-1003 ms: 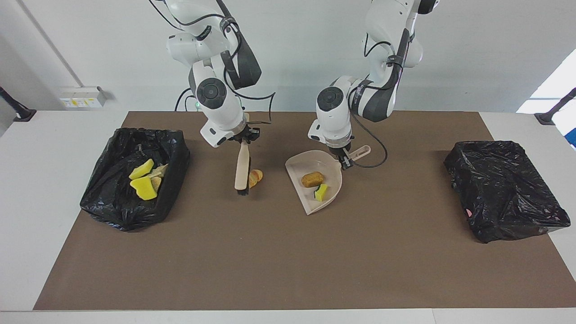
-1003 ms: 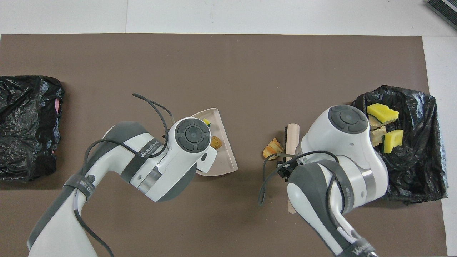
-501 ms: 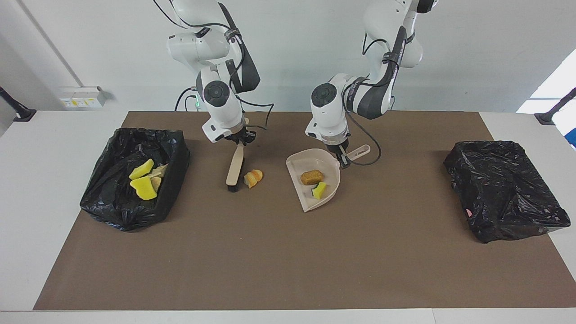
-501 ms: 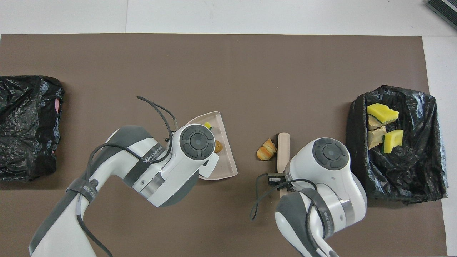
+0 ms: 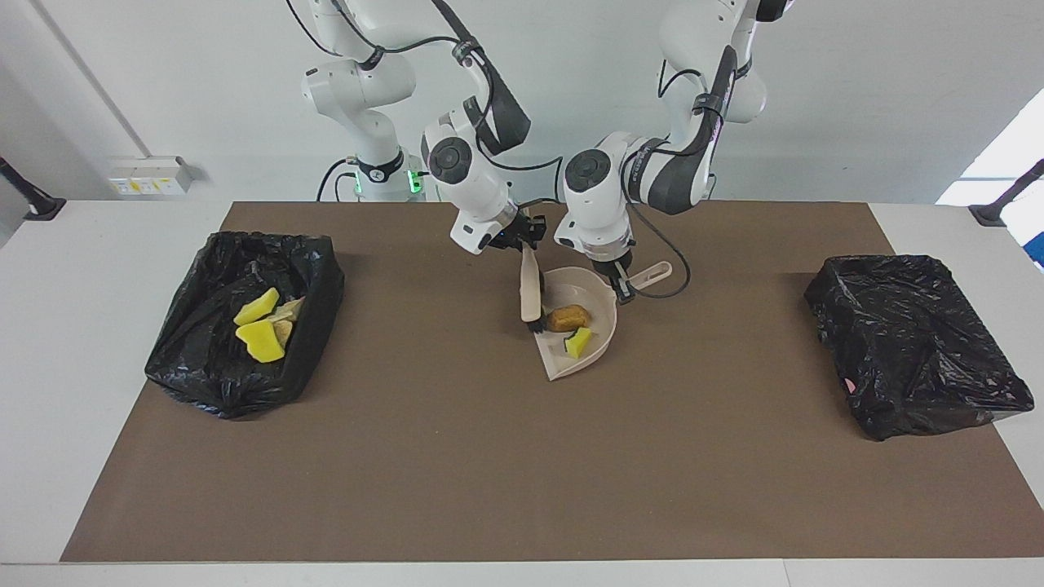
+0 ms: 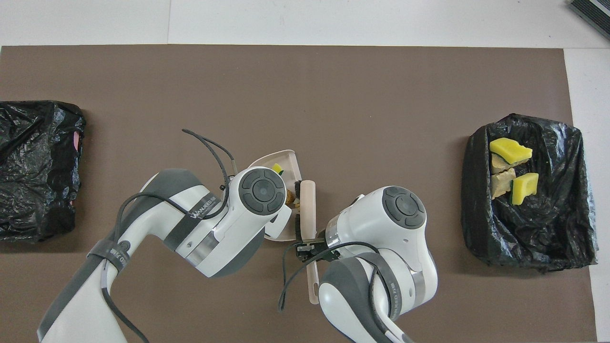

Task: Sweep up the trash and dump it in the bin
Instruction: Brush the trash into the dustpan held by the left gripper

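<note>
My right gripper (image 5: 523,237) is shut on the handle of the beige brush (image 5: 531,287). The brush's black bristles rest at the open mouth of the beige dustpan (image 5: 584,290). My left gripper (image 5: 622,288) is shut on the dustpan's handle and holds the pan flat on the mat. In the pan lie a brown lump of trash (image 5: 568,318) and a yellow chunk (image 5: 580,343). In the overhead view the brush (image 6: 307,197) lies along the dustpan's (image 6: 287,159) mouth. The bin (image 5: 218,377) at the right arm's end holds yellow chunks (image 5: 259,341) and tan lumps.
A second bin (image 5: 913,342), lined in black and with nothing showing in it, sits at the left arm's end of the brown mat. Both arms crowd the strip of mat nearest the robots. The mat (image 5: 489,473) farther out lies bare.
My right gripper has swept the brush toward the left arm's end, up to the dustpan's mouth. The orange lump it pushed no longer shows beside the brush. The dustpan has barely moved.
</note>
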